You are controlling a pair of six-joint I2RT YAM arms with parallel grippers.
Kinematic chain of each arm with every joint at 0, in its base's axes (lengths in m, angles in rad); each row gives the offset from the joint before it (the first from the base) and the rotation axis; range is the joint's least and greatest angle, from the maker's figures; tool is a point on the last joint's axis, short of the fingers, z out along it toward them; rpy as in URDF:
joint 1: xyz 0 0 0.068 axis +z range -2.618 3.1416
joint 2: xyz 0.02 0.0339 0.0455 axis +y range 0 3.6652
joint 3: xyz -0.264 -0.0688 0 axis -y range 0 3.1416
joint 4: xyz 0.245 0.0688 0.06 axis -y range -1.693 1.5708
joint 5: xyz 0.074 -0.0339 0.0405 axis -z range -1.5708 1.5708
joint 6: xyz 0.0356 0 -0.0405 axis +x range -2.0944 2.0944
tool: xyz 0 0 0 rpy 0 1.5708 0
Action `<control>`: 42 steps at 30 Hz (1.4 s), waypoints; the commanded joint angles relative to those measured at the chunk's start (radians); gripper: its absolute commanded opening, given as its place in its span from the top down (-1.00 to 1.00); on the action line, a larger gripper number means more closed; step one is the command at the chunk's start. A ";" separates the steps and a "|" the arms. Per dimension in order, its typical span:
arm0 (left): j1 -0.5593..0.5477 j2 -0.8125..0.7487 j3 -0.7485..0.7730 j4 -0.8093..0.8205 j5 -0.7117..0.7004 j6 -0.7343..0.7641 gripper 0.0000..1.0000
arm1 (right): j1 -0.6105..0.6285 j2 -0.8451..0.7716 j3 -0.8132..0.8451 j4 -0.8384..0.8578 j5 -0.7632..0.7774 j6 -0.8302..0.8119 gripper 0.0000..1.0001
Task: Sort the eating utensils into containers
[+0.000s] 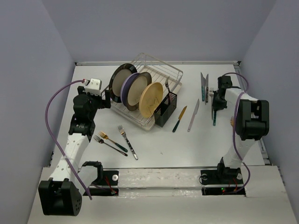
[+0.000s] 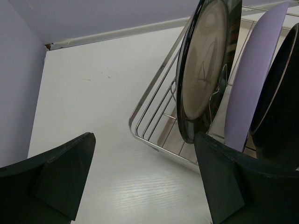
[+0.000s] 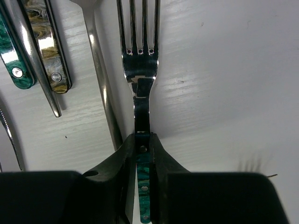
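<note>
Right gripper (image 3: 143,145): is pinching the green-handled fork (image 3: 140,88) by its handle, jaws narrowed right down onto it; tines are pointing away from the wrist camera; whether the fork is clearing the table (image 3: 224,93) is not showing.
Fork's place: is sitting well to the right of the wire dish rack (image 1: 174,71), among other loose cutlery.
Neighbours in the wrist view: a green-handled utensil (image 3: 10,60), a marbled-handled utensil (image 3: 44,46) and a plain silver handle (image 3: 100,93) are lying just beside the held fork.
Left gripper (image 2: 145,140): is hanging wide apart and holding nothing, just beside the rack's left end, facing the dark-rimmed plate (image 2: 205,70).
Black cutlery holder (image 1: 166,109): is standing against the rack's front right corner; one slim dark piece seems to be poking up from it, though it is too small to be sure.
Front left of the rack: a gold-toned fork (image 1: 110,138), a dark fork (image 1: 110,145) and a silver fork (image 1: 127,142) are lying loose.
Right of the holder: a gold-bladed knife (image 1: 179,119) and a silver knife (image 1: 194,115) are lying side by side.
Progress: looking early; nearly everything is lying on the table; the held fork is needing a carry across to the holder, then the remaining pieces one by one.
</note>
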 commanded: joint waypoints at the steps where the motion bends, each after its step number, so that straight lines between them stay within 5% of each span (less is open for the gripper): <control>1: 0.012 0.003 -0.008 0.058 -0.001 0.014 -0.98 | -0.005 -0.086 0.050 -0.006 0.049 -0.009 1.00; 6: 0.021 0.014 -0.003 0.056 -0.012 0.018 -0.98 | 0.107 -0.316 0.099 0.095 0.056 -0.080 1.00; 10: 0.029 0.026 -0.001 0.064 -0.029 0.020 -0.98 | 0.312 -0.480 0.061 0.342 0.061 -0.183 1.00; 13: 0.034 0.026 0.005 0.055 -0.059 0.026 -0.98 | 0.411 -0.577 -0.048 0.676 -0.110 -0.152 1.00; 22: 0.074 0.014 0.020 0.030 -0.086 0.037 -0.98 | 0.655 -0.559 -0.225 1.201 -0.221 -0.164 1.00; 42: 0.089 -0.011 0.005 0.033 -0.121 0.046 -0.98 | 0.669 -0.406 -0.395 1.298 -0.097 -0.227 1.00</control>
